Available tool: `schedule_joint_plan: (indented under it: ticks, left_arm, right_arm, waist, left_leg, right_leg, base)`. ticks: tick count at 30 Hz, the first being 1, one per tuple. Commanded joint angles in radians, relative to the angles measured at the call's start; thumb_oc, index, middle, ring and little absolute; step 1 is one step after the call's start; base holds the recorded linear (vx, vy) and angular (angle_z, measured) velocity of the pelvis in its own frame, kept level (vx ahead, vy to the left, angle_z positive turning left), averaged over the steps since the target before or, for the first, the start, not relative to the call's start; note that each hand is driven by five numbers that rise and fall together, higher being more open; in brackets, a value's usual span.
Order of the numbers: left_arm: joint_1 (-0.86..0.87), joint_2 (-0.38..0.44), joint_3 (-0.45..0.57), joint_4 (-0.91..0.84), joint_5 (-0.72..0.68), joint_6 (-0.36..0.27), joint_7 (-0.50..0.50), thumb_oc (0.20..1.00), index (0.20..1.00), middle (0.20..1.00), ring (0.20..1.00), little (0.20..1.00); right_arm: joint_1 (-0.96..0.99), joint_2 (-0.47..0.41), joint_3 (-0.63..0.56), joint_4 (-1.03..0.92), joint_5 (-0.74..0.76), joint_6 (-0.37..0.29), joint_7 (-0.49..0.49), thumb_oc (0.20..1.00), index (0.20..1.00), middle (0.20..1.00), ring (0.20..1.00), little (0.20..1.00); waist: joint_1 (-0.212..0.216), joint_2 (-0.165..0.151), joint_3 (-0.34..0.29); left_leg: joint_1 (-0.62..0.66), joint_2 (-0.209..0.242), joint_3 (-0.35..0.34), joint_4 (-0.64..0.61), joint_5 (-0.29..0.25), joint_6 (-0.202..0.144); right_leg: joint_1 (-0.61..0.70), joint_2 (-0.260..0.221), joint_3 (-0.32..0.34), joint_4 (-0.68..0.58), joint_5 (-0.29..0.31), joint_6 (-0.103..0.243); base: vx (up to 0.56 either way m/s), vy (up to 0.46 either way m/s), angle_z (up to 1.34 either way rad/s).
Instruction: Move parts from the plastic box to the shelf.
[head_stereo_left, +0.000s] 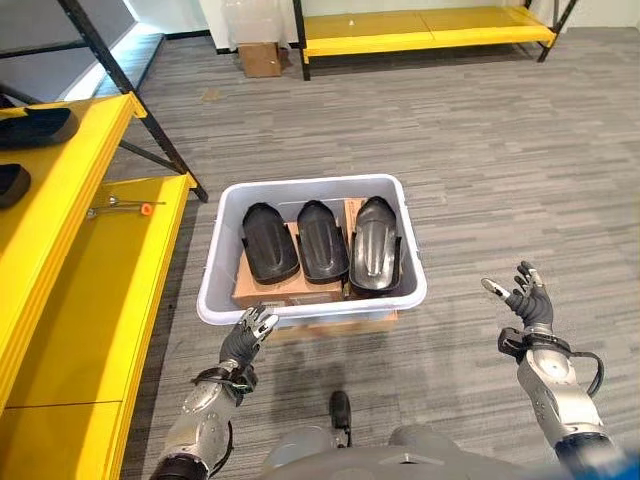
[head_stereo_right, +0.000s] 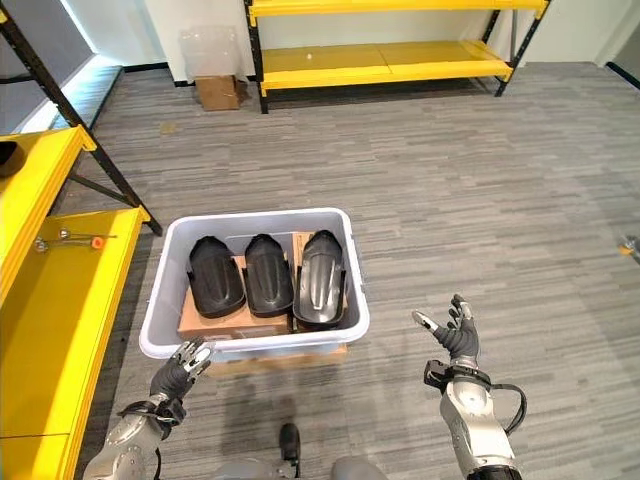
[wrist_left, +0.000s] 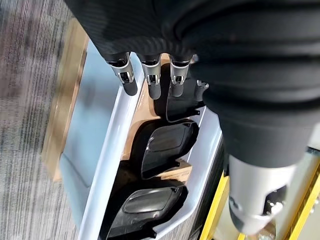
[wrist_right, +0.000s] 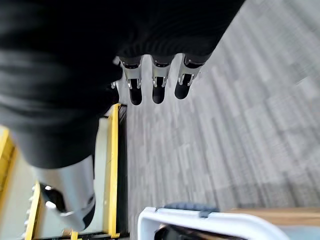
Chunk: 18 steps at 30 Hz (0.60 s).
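A pale grey plastic box (head_stereo_left: 310, 305) stands on the floor on a flat wooden base. Three black curved shell parts lie side by side in it on cardboard: left (head_stereo_left: 268, 243), middle (head_stereo_left: 322, 240) and right (head_stereo_left: 376, 245). My left hand (head_stereo_left: 245, 338) hovers just before the box's front left corner, open and holding nothing; in its wrist view the fingers (wrist_left: 150, 80) point over the rim (wrist_left: 107, 150) at the parts (wrist_left: 167, 147). My right hand (head_stereo_left: 528, 305) is raised over bare floor to the right of the box, open and empty.
A yellow shelf (head_stereo_left: 110, 280) runs along the left, with small tools (head_stereo_left: 125, 207) on its lower board and two black parts (head_stereo_left: 35, 125) on the upper one. Its black slanted brace (head_stereo_left: 140, 110) reaches the floor near the box. Far back stand another yellow rack (head_stereo_left: 420, 30) and a cardboard carton (head_stereo_left: 262, 58).
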<state>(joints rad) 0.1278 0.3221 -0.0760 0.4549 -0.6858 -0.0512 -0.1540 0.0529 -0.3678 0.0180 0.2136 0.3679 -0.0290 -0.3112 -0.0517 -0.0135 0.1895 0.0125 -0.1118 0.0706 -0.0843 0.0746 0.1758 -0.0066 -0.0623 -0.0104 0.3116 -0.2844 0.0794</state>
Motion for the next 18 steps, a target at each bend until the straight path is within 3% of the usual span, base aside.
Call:
schedule_joint_plan:
  ticks: [1, 6, 10, 12, 14, 15, 16, 18]
  left_arm:
    - [0.007, 0.030, 0.032, -0.024, -0.014, -0.025, -0.030, 1.000, 1.000, 1.000, 1.000, 1.000]
    - [0.018, 0.024, 0.031, -0.022, -0.014, -0.012, -0.036, 1.000, 1.000, 1.000, 1.000, 1.000]
    - [0.025, 0.022, 0.025, -0.021, 0.001, -0.014, -0.039, 1.000, 1.000, 1.000, 1.000, 1.000]
    - [0.028, 0.022, 0.024, -0.022, -0.008, -0.026, -0.021, 1.000, 1.000, 1.000, 1.000, 1.000]
    - [0.024, 0.034, 0.033, -0.025, -0.012, -0.027, -0.020, 1.000, 1.000, 1.000, 1.000, 1.000]
    - [0.029, 0.039, 0.043, -0.039, -0.006, -0.026, -0.009, 1.000, 1.000, 1.000, 1.000, 1.000]
    - [0.030, 0.039, 0.044, -0.041, -0.005, -0.028, -0.008, 1.000, 1.000, 1.000, 1.000, 1.000]
    - [0.034, 0.039, 0.043, -0.057, -0.004, -0.032, -0.002, 1.000, 1.000, 1.000, 1.000, 1.000]
  right_arm:
    - [0.006, -0.005, -0.015, -0.035, -0.044, -0.046, -0.009, 1.000, 1.000, 1.000, 1.000, 1.000]
    - [0.000, -0.002, -0.016, -0.033, -0.061, -0.028, -0.030, 1.000, 1.000, 1.000, 1.000, 1.000]
    - [0.000, 0.002, -0.010, -0.024, -0.059, -0.015, -0.060, 1.000, 1.000, 1.000, 1.000, 1.000]
    - [-0.011, -0.001, -0.007, -0.008, -0.058, -0.004, -0.060, 1.000, 1.000, 1.000, 1.000, 1.000]
    - [-0.012, -0.003, -0.006, -0.004, -0.054, 0.006, -0.054, 1.000, 1.000, 1.000, 1.000, 1.000]
    - [-0.014, -0.002, 0.003, 0.001, -0.032, 0.021, -0.063, 1.000, 1.000, 1.000, 1.000, 1.000]
    - [-0.015, -0.001, 0.004, 0.001, -0.031, 0.023, -0.064, 1.000, 1.000, 1.000, 1.000, 1.000]
    - [-0.013, -0.002, 0.010, 0.000, -0.024, 0.031, -0.069, 1.000, 1.000, 1.000, 1.000, 1.000]
  waist:
    - [0.008, 0.006, -0.038]
    - [0.012, 0.003, -0.041]
    - [0.011, 0.011, -0.035]
    - [0.011, 0.019, -0.022]
    - [0.004, 0.019, -0.007]
    - [0.010, 0.017, 0.010]
    - [0.012, 0.017, 0.012]
    - [0.023, 0.010, 0.014]
  left_leg:
    - [-0.056, 0.052, 0.059, 0.083, -0.095, -0.106]
    - [-0.036, 0.035, 0.051, 0.083, -0.115, -0.082]
    - [-0.006, 0.034, 0.050, 0.077, -0.130, -0.066]
    - [0.022, 0.042, 0.060, 0.066, -0.133, -0.073]
    - [0.048, 0.051, 0.059, 0.055, -0.143, -0.084]
    - [0.079, 0.068, 0.067, 0.035, -0.141, -0.100]
    - [0.081, 0.071, 0.070, 0.033, -0.140, -0.102]
    - [0.074, 0.084, 0.081, 0.030, -0.119, -0.123]
  right_leg:
    - [0.064, 0.051, -0.018, -0.044, 0.180, 0.007]
    - [0.021, 0.042, -0.034, 0.097, 0.228, 0.024]
    - [-0.056, 0.038, -0.073, 0.308, 0.267, 0.045]
    - [-0.113, 0.016, -0.115, 0.269, 0.265, 0.041]
    - [-0.129, 0.008, -0.142, 0.147, 0.245, 0.037]
    - [-0.153, -0.005, -0.169, 0.104, 0.284, 0.047]
    - [-0.152, -0.007, -0.174, 0.100, 0.284, 0.046]
    - [-0.074, -0.005, -0.198, -0.028, 0.243, 0.036]
  base:
    - [0.07, 0.105, 0.02]
    - [0.07, 0.118, -0.04]
    - [0.06, 0.093, -0.04]
    - [0.02, -0.028, -0.02]
    - [0.04, -0.146, -0.11]
    - [0.02, -0.174, 0.06]
    - [0.02, -0.238, 0.10]
    - [0.03, -0.257, -0.07]
